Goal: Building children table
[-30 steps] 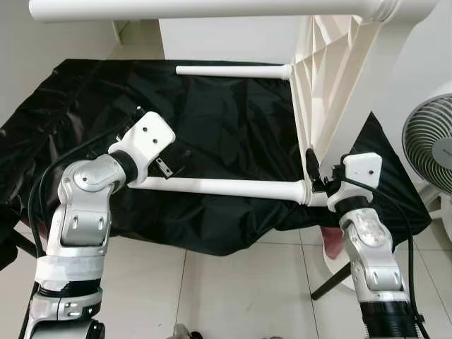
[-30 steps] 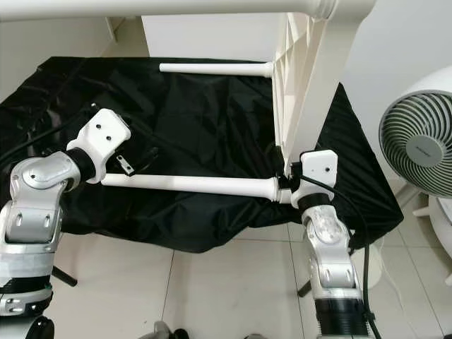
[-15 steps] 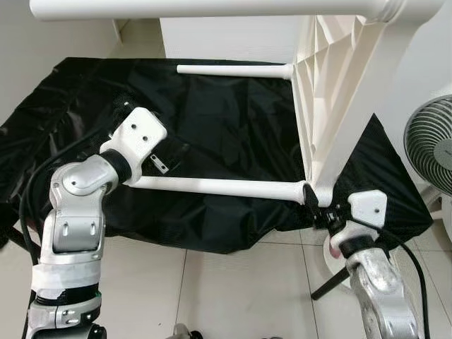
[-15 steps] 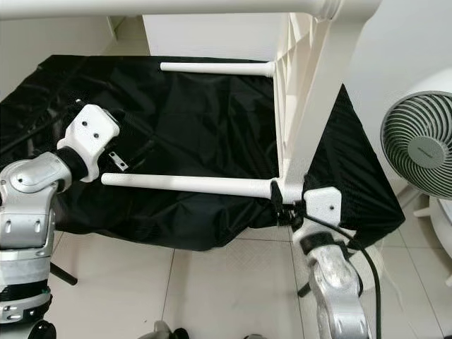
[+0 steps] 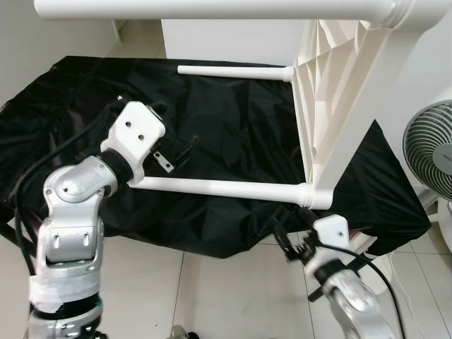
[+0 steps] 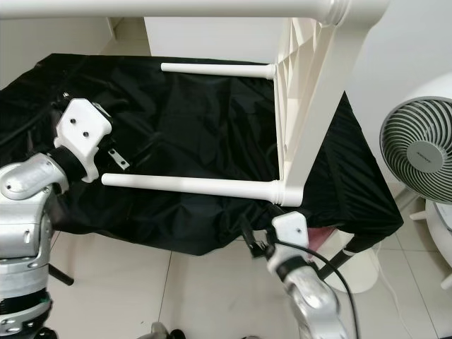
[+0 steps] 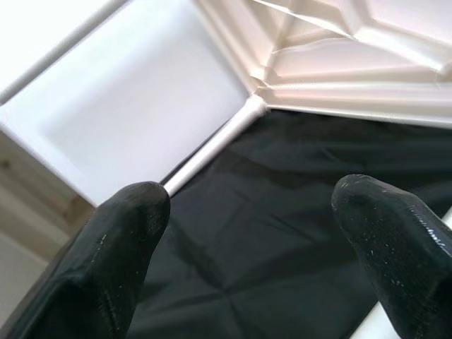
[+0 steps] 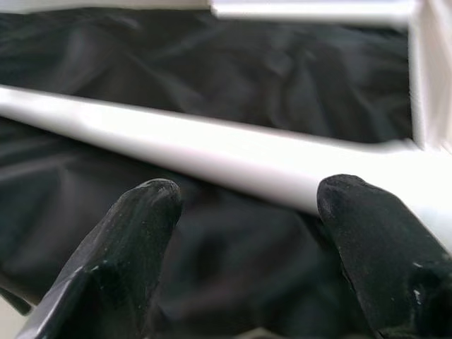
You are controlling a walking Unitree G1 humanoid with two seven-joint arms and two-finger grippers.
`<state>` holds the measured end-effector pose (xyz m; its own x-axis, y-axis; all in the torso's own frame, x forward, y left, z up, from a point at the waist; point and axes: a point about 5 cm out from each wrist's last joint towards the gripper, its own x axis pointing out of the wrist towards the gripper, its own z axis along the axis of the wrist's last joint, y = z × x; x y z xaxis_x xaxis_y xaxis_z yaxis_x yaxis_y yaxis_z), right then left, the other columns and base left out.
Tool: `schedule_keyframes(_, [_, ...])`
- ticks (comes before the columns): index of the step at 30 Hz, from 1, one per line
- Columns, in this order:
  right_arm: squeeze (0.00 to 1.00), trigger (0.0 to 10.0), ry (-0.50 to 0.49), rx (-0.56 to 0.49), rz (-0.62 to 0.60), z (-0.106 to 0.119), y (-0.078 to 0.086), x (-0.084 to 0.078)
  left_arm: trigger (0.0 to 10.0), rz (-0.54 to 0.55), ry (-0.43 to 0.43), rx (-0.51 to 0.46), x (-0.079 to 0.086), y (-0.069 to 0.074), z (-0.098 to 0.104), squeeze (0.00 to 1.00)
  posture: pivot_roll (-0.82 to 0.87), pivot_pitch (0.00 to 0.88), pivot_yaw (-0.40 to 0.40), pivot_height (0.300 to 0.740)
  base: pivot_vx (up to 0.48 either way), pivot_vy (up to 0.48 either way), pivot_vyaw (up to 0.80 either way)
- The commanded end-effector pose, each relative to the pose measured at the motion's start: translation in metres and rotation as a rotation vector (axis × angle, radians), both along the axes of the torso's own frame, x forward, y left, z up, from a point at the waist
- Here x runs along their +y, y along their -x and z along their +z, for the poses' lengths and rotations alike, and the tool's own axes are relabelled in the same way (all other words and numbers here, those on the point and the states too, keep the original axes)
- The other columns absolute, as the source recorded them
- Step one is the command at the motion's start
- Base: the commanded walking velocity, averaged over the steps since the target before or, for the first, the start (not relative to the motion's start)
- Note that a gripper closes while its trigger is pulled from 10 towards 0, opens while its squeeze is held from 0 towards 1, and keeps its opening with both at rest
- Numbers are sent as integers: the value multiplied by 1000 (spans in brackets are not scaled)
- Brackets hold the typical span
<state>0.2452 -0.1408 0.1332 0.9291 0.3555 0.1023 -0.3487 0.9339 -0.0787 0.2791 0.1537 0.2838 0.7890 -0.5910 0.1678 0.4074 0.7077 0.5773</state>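
The white children's table lies on its side on a black cloth [image 5: 233, 120], its ribbed tabletop [image 5: 332, 92] standing upright at the right. Its near leg [image 5: 219, 188] and far leg [image 5: 233, 70] run level to the left, and another leg [image 5: 212, 8] crosses the top of the view. My left gripper [image 5: 176, 150] hovers over the cloth just beyond the near leg's free end, open, with nothing between its fingers [image 7: 120, 247]. My right gripper [image 5: 289, 244] hangs below the cloth's front edge, under the near leg's joint, open; its fingers [image 8: 141, 233] are short of the leg [image 8: 233, 148].
A white standing fan [image 5: 431, 152] is at the right, close to the tabletop. White tiled floor [image 5: 226, 289] lies in front of the cloth. A pink object [image 6: 321, 233] and a black stand leg [image 6: 339, 251] sit under the cloth's right corner.
My right gripper has left the joint of the near leg and tabletop and dropped down towards me, below the cloth's edge. My left arm has shifted slightly left.
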Motion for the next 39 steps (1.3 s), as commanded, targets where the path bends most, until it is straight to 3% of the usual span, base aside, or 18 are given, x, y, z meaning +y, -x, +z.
schedule_keyframes(1, [0, 10000, 8, 27, 14, -5, 0, 3, 10000, 6, 63, 17, 1, 2, 4, 0, -28, 49, 17, 740, 0, 0, 0])
schedule_keyframes(5, [0, 10000, 5, 9, 33, -1, -4, 8, 10000, -52, 208, 145, 2, 2, 0, 0, -21, 46, 16, 740, 0, 0, 0])
schedule_keyframes(7, [0, 10000, 5, -12, 40, 4, -9, 10, 10000, 5, 383, 256, 14, -8, -10, 0, -22, 44, 17, 740, 0, 0, 0])
schedule_keyframes(10, [0, 10000, 5, -19, 40, 6, -10, 10, 10000, 46, 499, 300, 21, -13, -14, 0, -22, 44, 17, 740, 0, 0, 0])
schedule_keyframes(12, [0, 10000, 4, -24, 37, 6, -11, 10, 10000, 253, 747, 265, 43, -22, -19, 0, -26, 45, 18, 740, 0, 0, 0])
schedule_keyframes(14, [0, 10000, 2, -24, 35, 5, -12, 10, 10000, 379, 865, 261, 55, -24, -26, 0, -26, 45, 18, 740, 0, 0, 0])
schedule_keyframes(17, [0, 10000, 1, -23, 35, 5, -12, 11, 10000, 320, 841, 286, 52, -21, -28, 0, -26, 45, 18, 740, 0, 0, 0])
schedule_keyframes(19, [0, 10000, -1, -21, 39, 4, -12, 13, 10000, -132, 576, 367, 22, 12, -32, 0, -22, 49, 7, 740, 0, 0, 0])
schedule_keyframes(20, [0, 10000, -1, -21, 39, 4, -12, 13, 10000, -132, 576, 367, 22, 12, -32, 0, -22, 49, 7, 740, 0, 0, 0])
schedule_keyframes(21, [0, 10000, -3, -21, 41, 4, -13, 15, 10000, -291, 512, 416, 12, 26, -35, 0, -19, 50, 12, 740, 0, 0, 0])
schedule_keyframes(23, [0, 10000, -3, -22, 42, 4, -13, 15, 10000, -362, 489, 459, 8, 33, -37, 0, -17, 49, 14, 740, 0, 0, 0])
schedule_keyframes(27, [0, 10000, -4, -28, 31, 5, -16, 14, 10000, -92, 419, 389, 18, 13, -40, 0, -19, 50, 18, 740, 0, 0, 0])
schedule_keyframes(28, [0, 10000, -4, -25, 26, 4, -15, 13, 10000, 144, 387, 284, 31, -3, -37, 0, -20, 53, 19, 740, 0, 0, 0])
schedule_keyframes(30, [0, 10000, -4, -25, 26, 4, -15, 13, 10000, 144, 387, 284, 31, -3, -37, 0, -20, 53, 19, 740, 0, 0, 0])
schedule_keyframes(33, [0, 10000, -4, -22, 24, 3, -15, 14, 10000, 285, 377, 207, 42, -11, -32, 0, -17, 53, 19, 740, 0, 0, 0])
schedule_keyframes(34, [0, 10000, -6, -19, 25, 2, -14, 16, 10000, 487, 264, 10, 56, -14, -12, 0, -17, 55, 17, 740, 0, 0, 0])
schedule_keyframes(35, [0, 10000, -8, -18, 26, 2, -14, 17, 10000, 557, 206, -94, 60, -14, -1, 0, -17, 55, 17, 740, 0, 0, 0])
schedule_keyframes(39, [0, 10000, -9, -18, 26, 2, -15, 18, 10000, 586, 106, -194, 61, -10, 13, 0, -14, 55, 13, 740, 0, 0, 0])
